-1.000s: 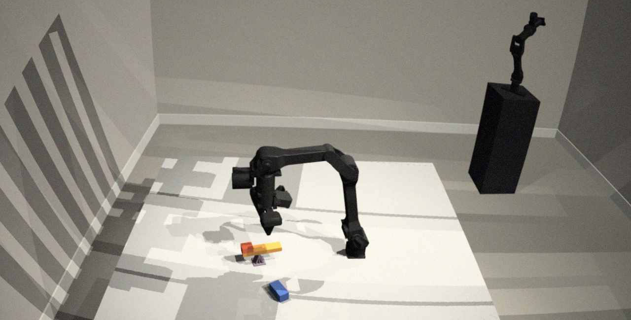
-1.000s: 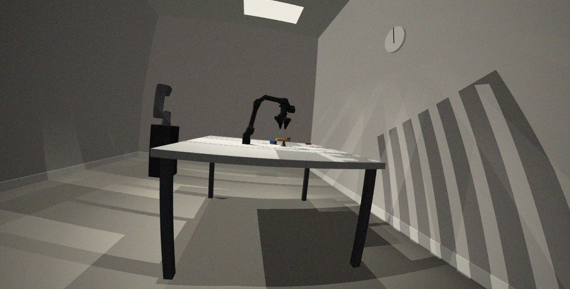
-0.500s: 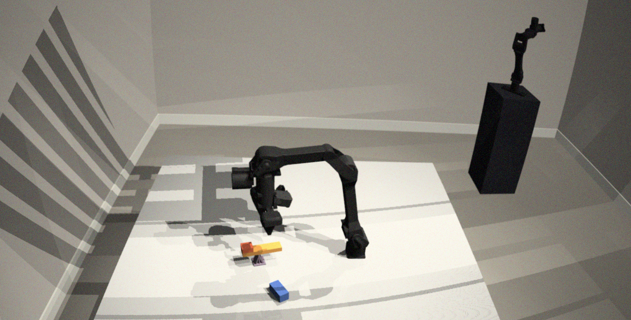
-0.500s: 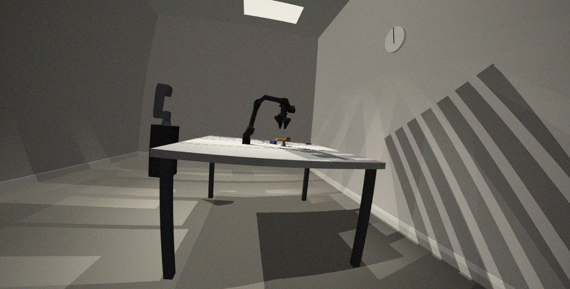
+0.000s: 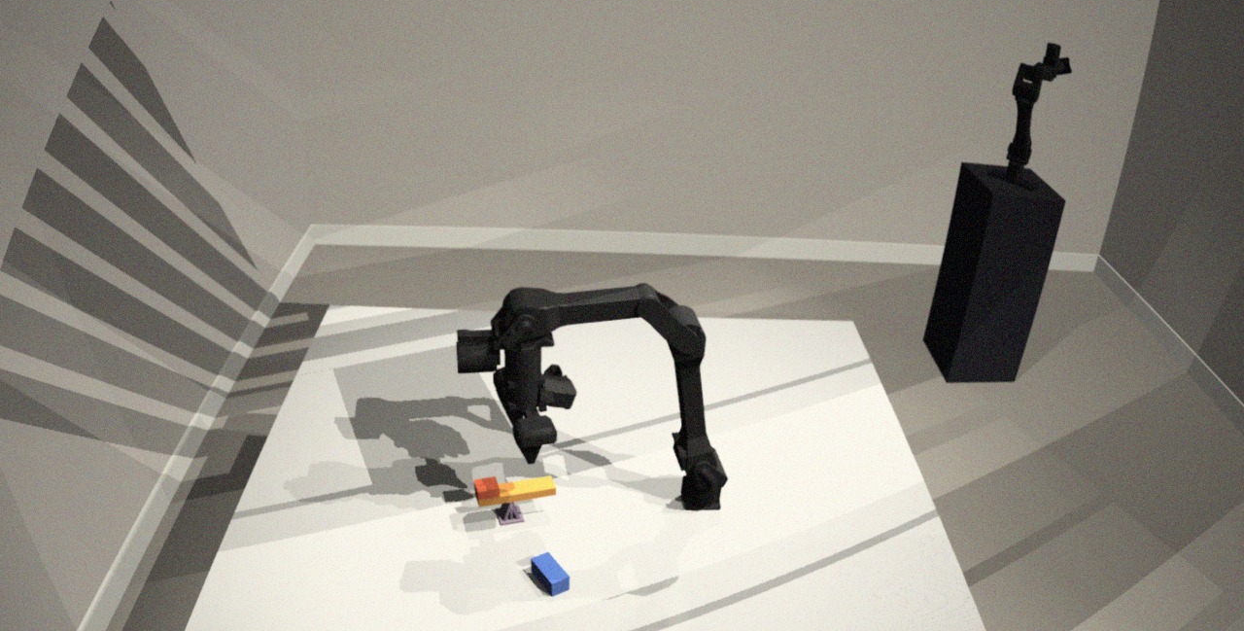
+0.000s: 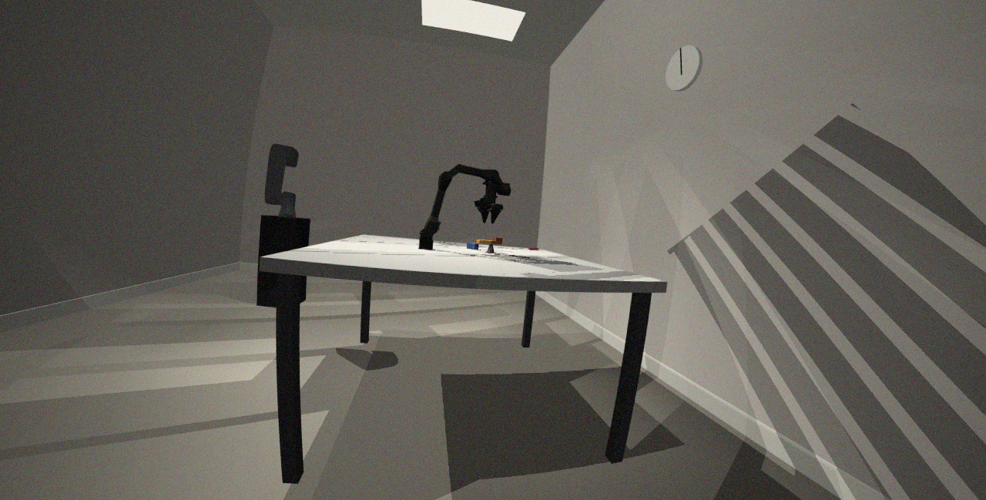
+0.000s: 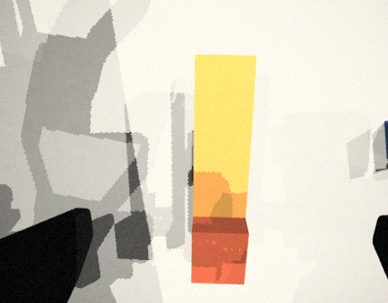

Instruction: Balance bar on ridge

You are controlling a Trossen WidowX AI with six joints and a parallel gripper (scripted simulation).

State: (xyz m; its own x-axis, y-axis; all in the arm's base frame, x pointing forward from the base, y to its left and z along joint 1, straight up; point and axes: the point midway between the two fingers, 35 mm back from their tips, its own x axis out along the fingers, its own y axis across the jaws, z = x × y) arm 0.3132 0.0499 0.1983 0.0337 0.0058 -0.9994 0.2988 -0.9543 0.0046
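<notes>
1. The claw (image 5: 531,456) hangs open and empty above the desk (image 5: 782,488), fingertips pointing down, with nothing between its jaws.
2. The bar (image 5: 514,490) lies directly below the claw, apart from it. In the wrist view the bar (image 7: 223,168) runs lengthwise away from the claw, between the two dark fingers that sit wide at the lower corners.
3. The bar is yellow along most of its length, with a red block (image 7: 219,249) at the end nearest the claw.
4. The bar rests on the ridge (image 5: 511,513), a small purple support under it, closer to the red end than to the yellow tip. From the top view the bar looks level, with both ends off the desk; this is a judgement, as the gap beneath is small.
5. With the bar released and seemingly balanced, the task looks done or nearly so. Any coming move is likely a straight retreat upward, so the fingers do not brush the bar.
6. A blue block (image 5: 549,573) lies on the desk to one side of the bar, well apart and out of the way. Nothing stands between claw and bar.
</notes>
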